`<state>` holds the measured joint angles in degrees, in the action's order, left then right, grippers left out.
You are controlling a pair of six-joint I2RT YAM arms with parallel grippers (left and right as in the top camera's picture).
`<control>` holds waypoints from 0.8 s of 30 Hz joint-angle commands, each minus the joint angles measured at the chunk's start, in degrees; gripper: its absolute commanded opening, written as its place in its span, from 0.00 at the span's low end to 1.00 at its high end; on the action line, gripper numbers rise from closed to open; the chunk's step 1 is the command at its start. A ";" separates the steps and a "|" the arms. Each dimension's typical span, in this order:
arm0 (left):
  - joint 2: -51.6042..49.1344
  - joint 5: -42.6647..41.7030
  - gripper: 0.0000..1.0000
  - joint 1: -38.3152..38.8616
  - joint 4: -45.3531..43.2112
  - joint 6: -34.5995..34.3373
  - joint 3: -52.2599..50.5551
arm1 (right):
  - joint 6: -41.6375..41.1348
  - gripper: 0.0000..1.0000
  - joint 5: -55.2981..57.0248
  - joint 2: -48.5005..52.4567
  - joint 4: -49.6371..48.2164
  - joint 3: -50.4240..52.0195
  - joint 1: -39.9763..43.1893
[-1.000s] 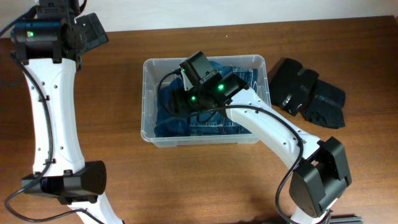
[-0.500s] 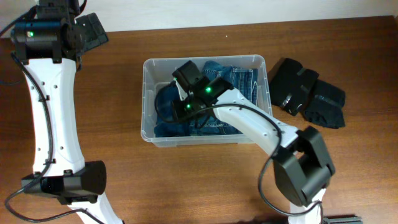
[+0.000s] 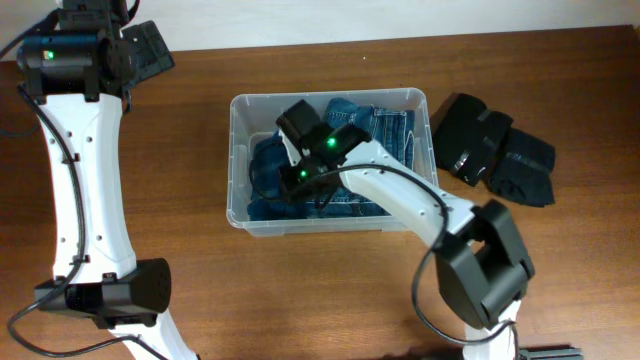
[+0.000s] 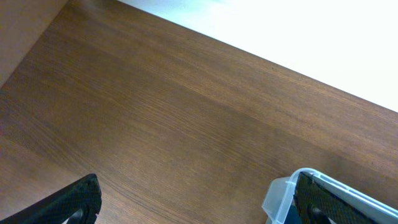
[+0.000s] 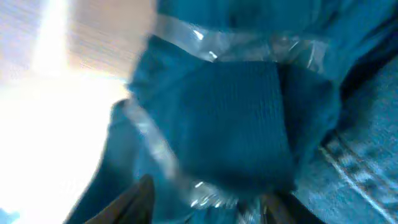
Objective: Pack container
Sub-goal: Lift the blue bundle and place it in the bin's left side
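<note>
Container (image 3: 238, 150) holds blue denim (image 3: 390, 125), right gripper (image 3: 292, 182) dipped in at its 9 o'clock side, grip impossible to tell, left gripper (image 4: 198, 202) spread apart off at 10 o'clock.

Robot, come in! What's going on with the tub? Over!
Left gripper open, away from tub. Right gripper down in tub, at blue clothes, grip unclear. Black clothes beside tub. Nothing in the way.

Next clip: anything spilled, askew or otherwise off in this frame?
Nothing looks spilled or damaged. The container sits upright on the table with blue clothes inside. The one thing outside it is a pile of black clothes, lying on the table to its right, not yet packed.
</note>
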<state>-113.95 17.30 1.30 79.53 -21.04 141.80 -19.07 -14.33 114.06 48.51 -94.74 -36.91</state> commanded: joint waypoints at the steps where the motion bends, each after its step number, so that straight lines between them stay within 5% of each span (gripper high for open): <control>1: -0.31 0.00 0.99 -0.35 -0.15 -0.76 -0.37 | 2.32 0.51 1.38 -8.22 1.46 -6.19 0.68; 6: -0.31 0.00 0.99 -0.35 -0.15 -0.76 -0.37 | 2.34 0.52 5.92 -14.91 10.86 -10.95 9.18; 13: -0.31 0.00 0.99 -0.35 -0.15 -0.76 -0.37 | 6.21 0.52 9.05 -19.08 20.28 -11.04 33.44; 24: -0.31 0.00 0.99 -0.31 -0.15 -0.76 -0.37 | 15.21 0.62 8.98 -11.65 19.69 -10.93 63.28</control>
<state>-113.95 17.30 1.30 79.53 -21.06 141.80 -7.88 -5.50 100.18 68.75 -105.75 23.20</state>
